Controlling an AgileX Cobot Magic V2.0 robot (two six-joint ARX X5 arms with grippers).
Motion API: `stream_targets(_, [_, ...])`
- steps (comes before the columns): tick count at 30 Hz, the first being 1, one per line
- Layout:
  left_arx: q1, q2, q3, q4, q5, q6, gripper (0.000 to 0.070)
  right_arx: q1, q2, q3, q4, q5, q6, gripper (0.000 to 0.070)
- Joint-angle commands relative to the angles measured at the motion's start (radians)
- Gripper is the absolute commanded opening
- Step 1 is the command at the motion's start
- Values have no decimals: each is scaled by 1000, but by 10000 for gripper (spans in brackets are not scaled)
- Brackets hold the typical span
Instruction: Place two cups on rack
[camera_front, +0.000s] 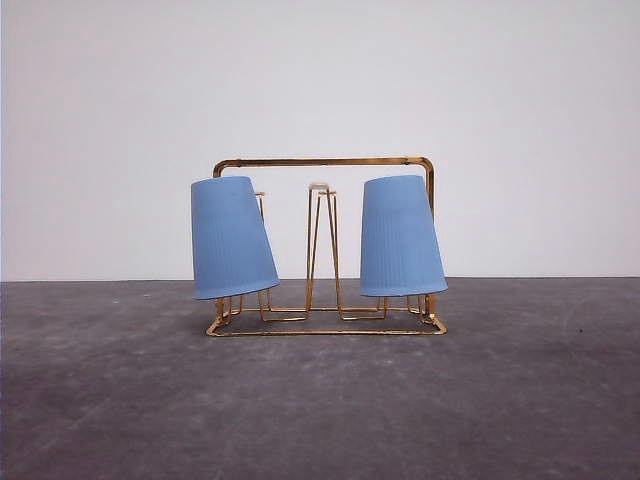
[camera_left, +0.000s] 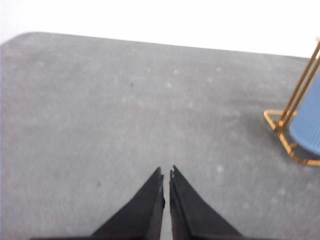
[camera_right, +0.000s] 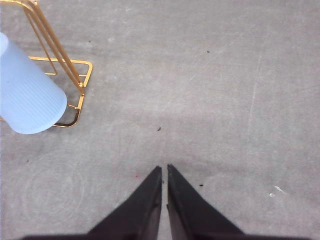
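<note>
Front view: the rack (camera_front: 340, 316) stands on the grey table (camera_front: 110, 400) near its far edge, with one cup (camera_front: 231, 238) hung upside down on the left peg and the other cup (camera_front: 400, 237) upside down on the right peg; both mouths point down, so neither holds anything that can be seen, and the white-tipped middle peg (camera_front: 320, 187) is bare. Both cups lean to the left, the left one more, so the likeliest trouble from here, as I judge it, is a knock to the light wire rack tipping a cup off its peg. The task looks done. Left wrist view: the left gripper (camera_left: 166, 172) hovers over bare table with its fingers brought together, nothing between them, and the rack's corner with the edge of a blue cup (camera_left: 307, 129) sits well apart from it. Any sweep toward that corner could catch the wire base. Right wrist view: the right gripper (camera_right: 164, 169) is likewise closed and empty above the table, with a cup (camera_right: 27, 97) and the gold base well apart from the fingertips; I think a careless retreat past that side is the only real risk.
</note>
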Motion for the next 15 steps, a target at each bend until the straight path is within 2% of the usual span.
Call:
stream_targets(1, [1, -35, -26, 29, -5, -9, 0, 3, 6, 9, 8, 1, 13, 16])
stream_targets(10, [2, -66, -65, 18, -33, 26, 0, 3, 6, 9, 9, 1, 13, 16])
stream_targets(15, [1, -65, -65, 21, -32, 19, 0, 3, 6, 9, 9, 1, 13, 16])
